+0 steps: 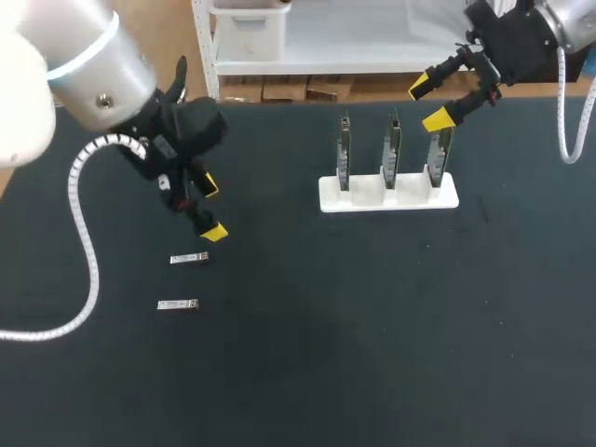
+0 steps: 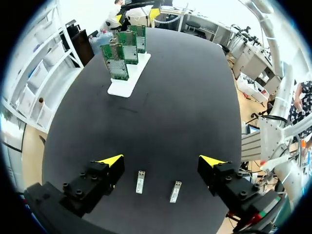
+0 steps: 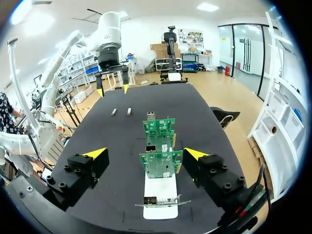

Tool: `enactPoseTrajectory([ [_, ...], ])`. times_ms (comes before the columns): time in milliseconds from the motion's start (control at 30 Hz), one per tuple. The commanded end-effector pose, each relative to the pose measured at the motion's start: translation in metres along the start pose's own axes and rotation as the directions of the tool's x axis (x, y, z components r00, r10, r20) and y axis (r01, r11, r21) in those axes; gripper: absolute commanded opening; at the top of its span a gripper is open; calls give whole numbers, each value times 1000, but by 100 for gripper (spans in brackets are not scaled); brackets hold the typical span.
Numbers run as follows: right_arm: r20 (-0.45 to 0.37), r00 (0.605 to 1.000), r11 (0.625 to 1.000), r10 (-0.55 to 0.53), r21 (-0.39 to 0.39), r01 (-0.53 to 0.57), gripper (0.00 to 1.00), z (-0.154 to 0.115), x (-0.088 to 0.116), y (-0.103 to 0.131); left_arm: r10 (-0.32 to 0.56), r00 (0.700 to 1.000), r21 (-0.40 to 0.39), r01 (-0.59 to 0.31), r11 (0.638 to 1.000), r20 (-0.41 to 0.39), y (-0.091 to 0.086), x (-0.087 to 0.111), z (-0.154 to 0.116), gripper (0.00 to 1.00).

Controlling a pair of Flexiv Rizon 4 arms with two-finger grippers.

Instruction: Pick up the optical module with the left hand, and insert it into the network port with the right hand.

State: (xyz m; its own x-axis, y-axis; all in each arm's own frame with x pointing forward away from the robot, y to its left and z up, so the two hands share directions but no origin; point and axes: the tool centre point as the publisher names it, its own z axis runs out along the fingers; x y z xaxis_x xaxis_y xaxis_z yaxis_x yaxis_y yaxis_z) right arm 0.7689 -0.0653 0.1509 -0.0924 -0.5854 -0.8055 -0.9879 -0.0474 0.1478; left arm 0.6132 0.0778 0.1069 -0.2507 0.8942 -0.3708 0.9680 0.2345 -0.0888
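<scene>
Two small silver optical modules lie on the black table, one (image 1: pixel 189 258) just under my left gripper (image 1: pixel 209 209) and the other (image 1: pixel 177 304) a little nearer the front. In the left wrist view both modules (image 2: pixel 141 181) (image 2: pixel 175 191) lie below and between the open fingers of the left gripper (image 2: pixel 162 161), which holds nothing. Three green circuit boards with network ports stand upright in a white stand (image 1: pixel 388 193). My right gripper (image 1: pixel 428 104) hovers open above the rightmost board. In the right wrist view the boards (image 3: pixel 161 163) sit between the fingers of the right gripper (image 3: pixel 145 153), untouched.
The white stand (image 2: pixel 127 80) sits at the far side of the table, well apart from the modules. The left arm's white coiled cable (image 1: pixel 84 233) hangs over the table's left part. Bare black table (image 1: pixel 372 326) lies in front of the stand.
</scene>
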Motion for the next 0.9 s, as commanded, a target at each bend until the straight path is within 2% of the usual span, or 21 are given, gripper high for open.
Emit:
enactPoseTrajectory([
  [33,0,1000,1000,0,0,0,100,0,0,0,-2,1000,-27,1,1000,-10,-7,10,2,100],
  [267,0,1000,1000,0,0,0,100,0,0,0,-11,997,-21,10,1000,-74,-1,35,6,100],
  [500,0,1000,1000,0,0,0,100,0,0,0,21,989,23,-18,1000,-147,4,48,11,100],
  [633,0,1000,1000,0,0,0,100,0,0,0,6,982,40,2,999,-187,6,57,17,100],
  [667,0,1000,1000,0,0,0,100,0,0,0,-12,975,44,22,999,-220,6,59,18,100],
  [900,0,1000,1000,0,0,0,100,0,0,0,-10,966,47,23,999,-259,11,68,26,100],
])
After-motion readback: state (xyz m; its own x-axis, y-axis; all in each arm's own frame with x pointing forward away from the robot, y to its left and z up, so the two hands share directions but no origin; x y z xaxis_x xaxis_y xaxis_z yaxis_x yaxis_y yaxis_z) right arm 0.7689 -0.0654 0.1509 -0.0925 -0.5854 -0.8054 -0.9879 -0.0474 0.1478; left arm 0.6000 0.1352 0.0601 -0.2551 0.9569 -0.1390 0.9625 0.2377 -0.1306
